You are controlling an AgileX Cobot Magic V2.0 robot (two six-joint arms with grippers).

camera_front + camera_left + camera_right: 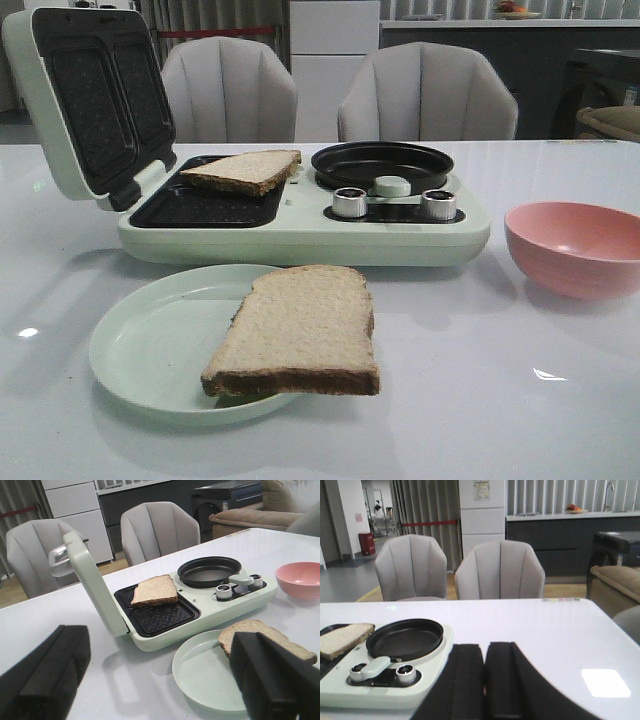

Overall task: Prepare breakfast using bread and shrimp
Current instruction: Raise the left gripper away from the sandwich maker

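Bread (265, 636) on the plate (200, 672), below the wide-open left gripper (160, 675), looks soft and light; pinch its overhanging edge. Right gripper (485, 680) closed on something small and reddish.

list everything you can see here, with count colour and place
wholemeal bread slices: 2, tan with dark crusts, one in the sandwich maker's far grill well, one overhanging the plate's near edge
pale green round plate: 1, front of table
pale green sandwich maker: 1, lid open, mid table
round black pan: 1, on the maker
pink bowl: 1, right of the maker
grey chairs: 2, behind the table
left gripper: black, open
right gripper: black, shut on something small and reddish
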